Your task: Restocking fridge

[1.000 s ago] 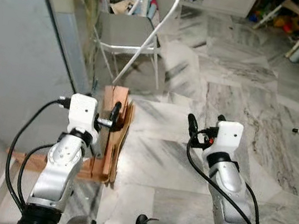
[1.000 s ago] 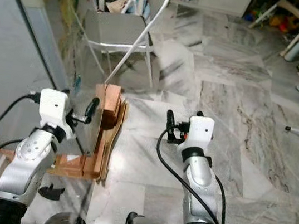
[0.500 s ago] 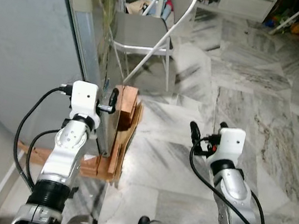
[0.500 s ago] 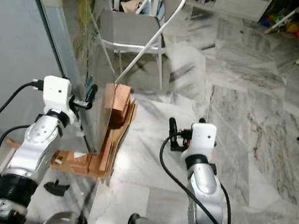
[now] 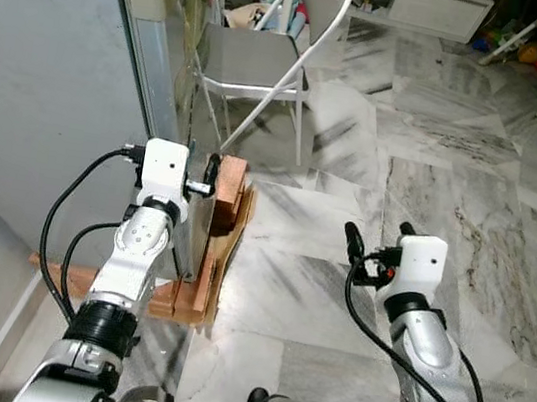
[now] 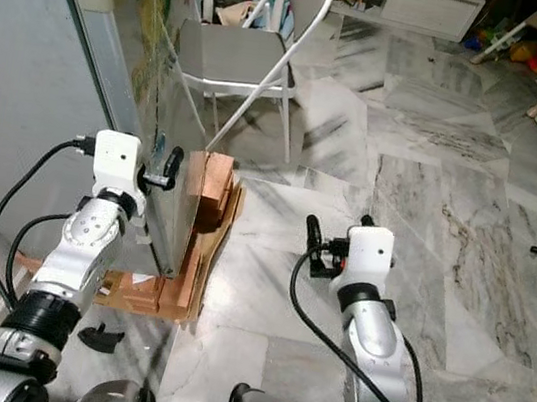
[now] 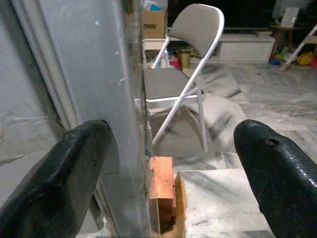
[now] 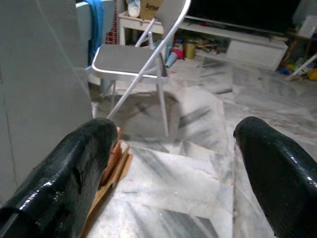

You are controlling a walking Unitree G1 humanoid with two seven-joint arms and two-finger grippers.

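**Restocking barely begun: door edge between the fingers, nothing loaded**

The left claw [image 7: 163, 163] is spread, its fingers straddling the free edge of the fridge door [image 7: 106, 99] low on the fridge [image 5: 43, 86]. The door looks shut or close to it; the pictures do not settle whether a gap has opened. The right claw [image 8: 171, 163] is spread and empty above the floor [image 5: 353, 173], well apart from the fridge. No groceries are in sight. Judging by this, opening the door and all the stocking remain.
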